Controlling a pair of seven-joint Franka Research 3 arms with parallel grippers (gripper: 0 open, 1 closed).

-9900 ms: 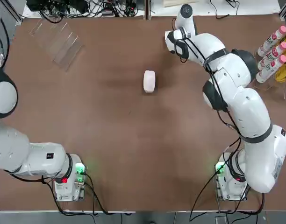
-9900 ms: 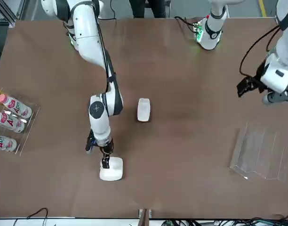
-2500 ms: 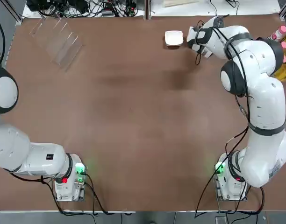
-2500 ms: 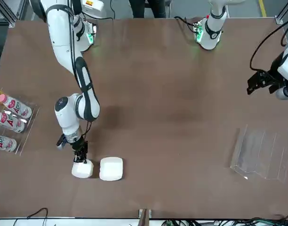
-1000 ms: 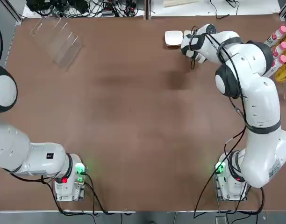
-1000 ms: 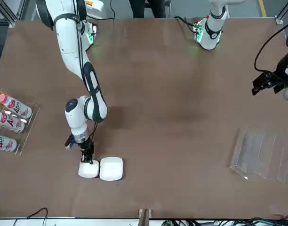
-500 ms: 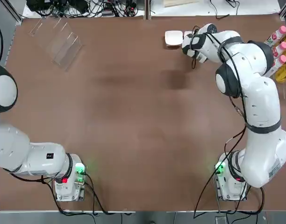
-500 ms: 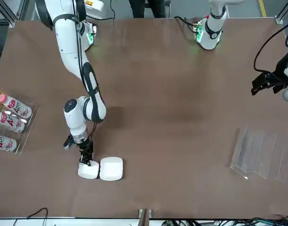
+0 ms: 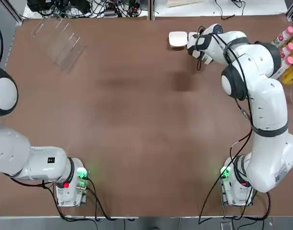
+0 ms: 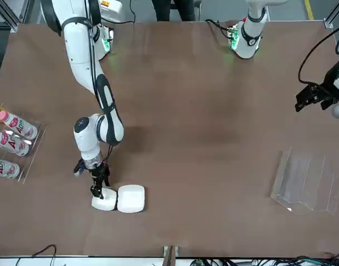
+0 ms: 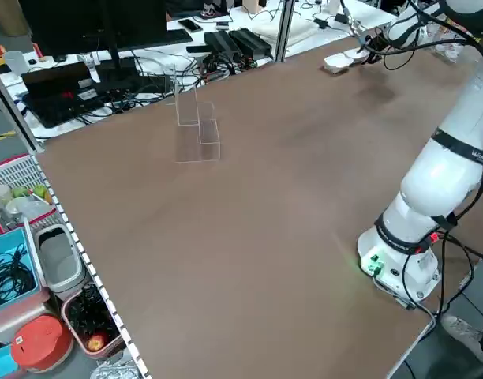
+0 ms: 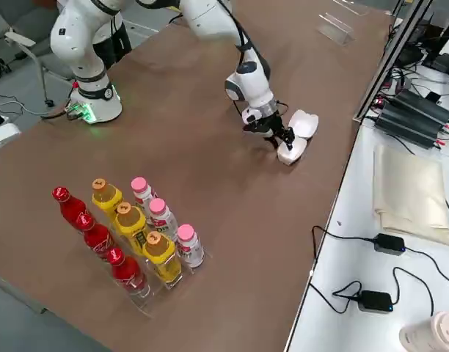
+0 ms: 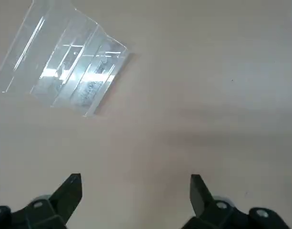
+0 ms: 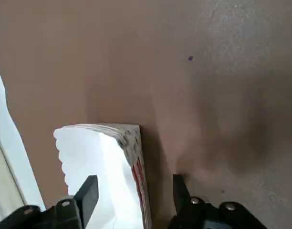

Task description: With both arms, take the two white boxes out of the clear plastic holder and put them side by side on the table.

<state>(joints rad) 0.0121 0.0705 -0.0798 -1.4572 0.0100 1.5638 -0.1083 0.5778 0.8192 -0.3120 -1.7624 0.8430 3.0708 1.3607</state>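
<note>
Two white boxes are seen side by side at the far edge of the table (image 10: 214, 144), touching or nearly so: one box (image 10: 131, 198) lies flat, the second box (image 10: 104, 200) sits just beside it, on the side nearer the bottle rack. In the right side view the pair (image 12: 298, 136) is found close to the table edge.

The right gripper (image 10: 98, 189) is positioned directly over the second box, pointing down. Its fingers are spread apart, w/ the box no longer clamped; in the right wrist view the box (image 14: 108, 171) is seen betw. the two fingers (image 14: 86, 193), a gap visible on at least one side. Whether a fingertip still grazes the box can't be told.

The left gripper (image 13: 136, 191) is held high near the robot's left side of the table, fingers fully spread, nothing betw. them. Below it the clear plastic holder (image 13: 65, 71) is seen w/ no boxes in its slots; in the top view it (image 9: 58, 40) sits at the far left corner, well apart from the boxes.

A rack of bottles (image 12: 129, 235) stands at the robot's right table edge.
</note>
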